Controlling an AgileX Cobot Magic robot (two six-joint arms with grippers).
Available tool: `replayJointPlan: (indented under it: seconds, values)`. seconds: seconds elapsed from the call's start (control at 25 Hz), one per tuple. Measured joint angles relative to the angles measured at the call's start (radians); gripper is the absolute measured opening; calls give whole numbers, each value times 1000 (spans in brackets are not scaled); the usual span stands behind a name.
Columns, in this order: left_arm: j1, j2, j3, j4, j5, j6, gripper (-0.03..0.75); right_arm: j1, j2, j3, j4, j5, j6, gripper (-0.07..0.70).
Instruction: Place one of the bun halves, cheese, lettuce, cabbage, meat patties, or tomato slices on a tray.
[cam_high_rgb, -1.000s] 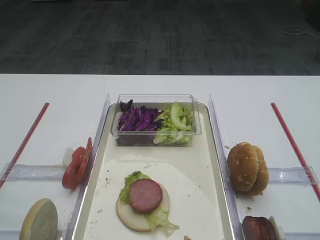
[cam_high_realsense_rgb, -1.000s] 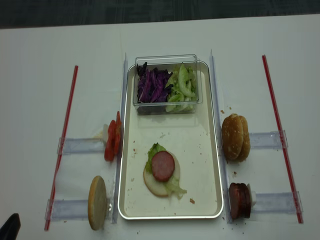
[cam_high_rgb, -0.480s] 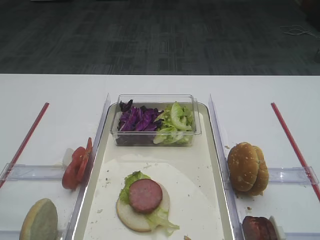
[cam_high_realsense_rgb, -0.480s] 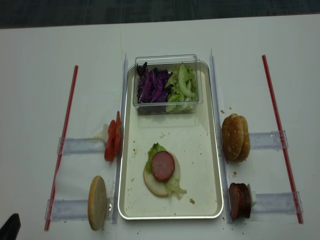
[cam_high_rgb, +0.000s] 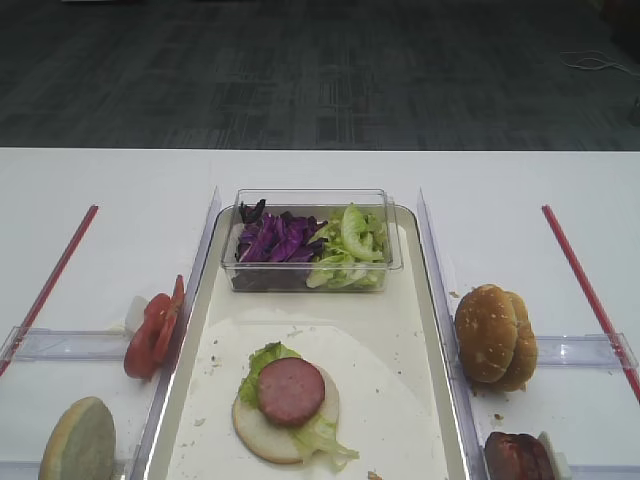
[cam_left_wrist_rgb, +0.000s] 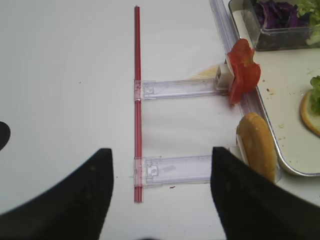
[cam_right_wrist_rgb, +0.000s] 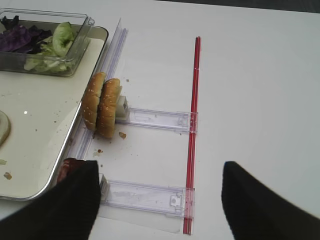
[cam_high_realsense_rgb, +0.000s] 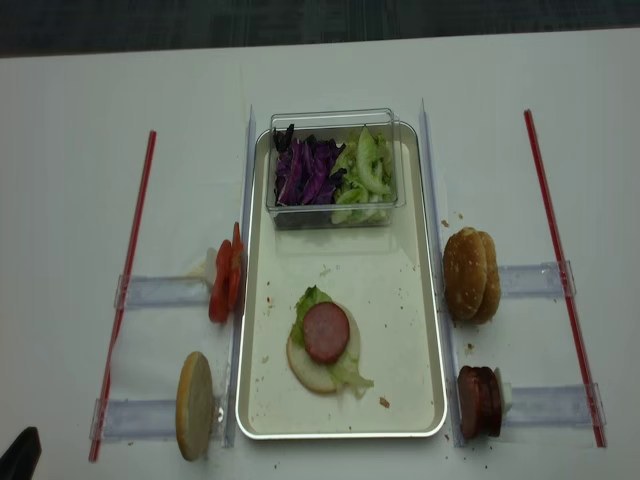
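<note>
The tray (cam_high_realsense_rgb: 410, 300) holds a flat bun half (cam_high_realsense_rgb: 305, 370) with lettuce (cam_high_realsense_rgb: 311, 300) and a meat patty (cam_high_realsense_rgb: 326, 332) on top. Tomato slices (cam_high_realsense_rgb: 225, 282) and one upright bun half (cam_high_realsense_rgb: 194, 405) stand left of the tray. On its right stand two bun halves (cam_high_realsense_rgb: 470, 275) and more meat patties (cam_high_realsense_rgb: 478, 402). Cabbage (cam_high_realsense_rgb: 308, 170) and lettuce (cam_high_realsense_rgb: 365, 168) fill a clear tub. I cannot make out cheese. My left gripper (cam_left_wrist_rgb: 161, 160) hangs open over the left holder, empty. My right gripper (cam_right_wrist_rgb: 160, 170) is open and empty, its left finger (cam_right_wrist_rgb: 75, 200) covering the patties.
The clear tub (cam_high_realsense_rgb: 332, 118) sits at the tray's far end. Clear plastic holders (cam_right_wrist_rgb: 150, 195) and red strips (cam_high_realsense_rgb: 555, 260) lie on the white table on both sides. A holder (cam_left_wrist_rgb: 175, 170) and a red strip (cam_left_wrist_rgb: 137, 100) lie under the left gripper.
</note>
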Motion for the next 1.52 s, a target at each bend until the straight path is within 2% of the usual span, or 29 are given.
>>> replayJointPlan:
  seconds: [1.52]
  values:
    - [0, 0, 0, 0, 0, -2, 430, 0, 0, 0, 0, 0, 0, 513]
